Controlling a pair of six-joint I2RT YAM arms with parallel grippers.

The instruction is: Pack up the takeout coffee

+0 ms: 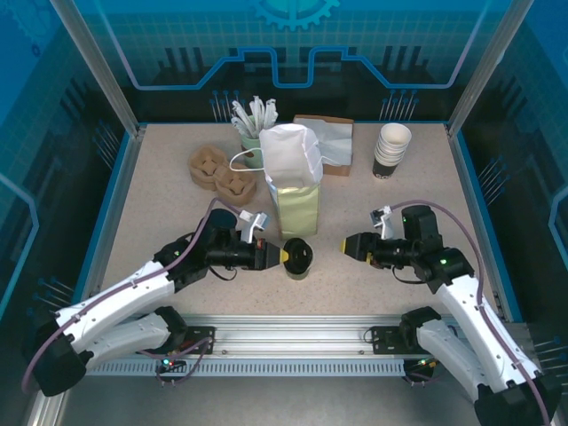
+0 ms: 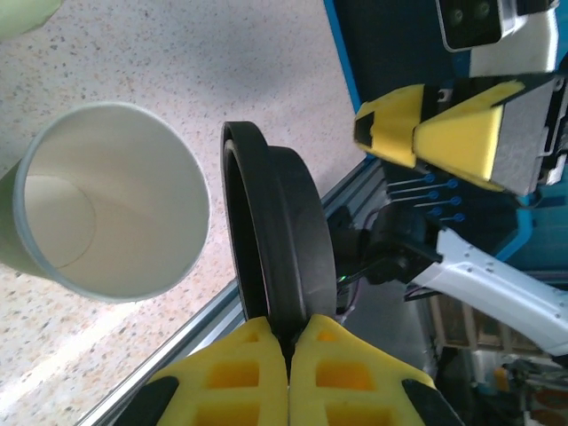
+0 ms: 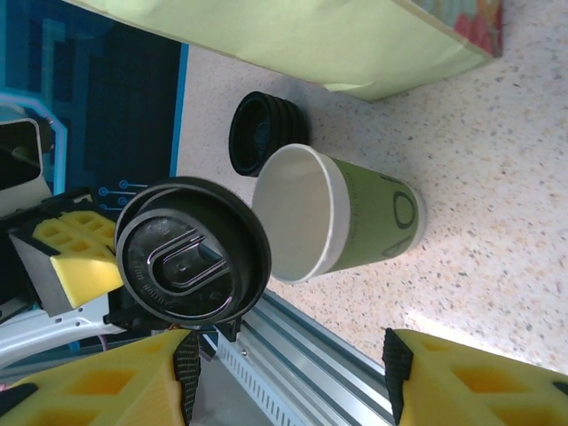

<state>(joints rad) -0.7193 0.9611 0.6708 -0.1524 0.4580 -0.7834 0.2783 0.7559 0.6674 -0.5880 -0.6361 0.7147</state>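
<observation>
Top external view is showing the worktop (image 1: 160,204) with a pale green and white paper bag (image 1: 297,209) sitting in its middle, reaching toward the back edge. Both arms are reaching inward along the near edge and meeting in front of that bag.

The left hand (image 1: 282,256) is pinching the rim of a round black lid (image 1: 297,255), its yellow fingers (image 2: 240,382) pressed together on the lid's edge in the left wrist view. The right hand (image 1: 348,248) is hanging just to the right, its fingers standing apart with nothing between them, pointing back toward the left hand.

The cup (image 1: 300,272) is standing by the middle of the near edge, just in front of the bag and mostly tucked under the lid from above. The wrist views are showing it plainly: pale green sides, white rim, mouth open and bare (image 3: 342,222). It appears to be upright, its long axis running up from the worktop. A low stack of lids (image 3: 262,133) is sitting between the cup and the bag.

What matters for the coming move is how the lid is sitting against the cup's mouth. In the left wrist view the lid (image 2: 275,240) is turned on edge and lying beside the mouth (image 2: 111,209), not over it and not flat. So the lid probably needs tipping level and shifting across onto the rim before pressing down. The left hand is the nearer one and is carrying the lid; the right hand is close enough to steady the cup, though it is not touching it.
</observation>
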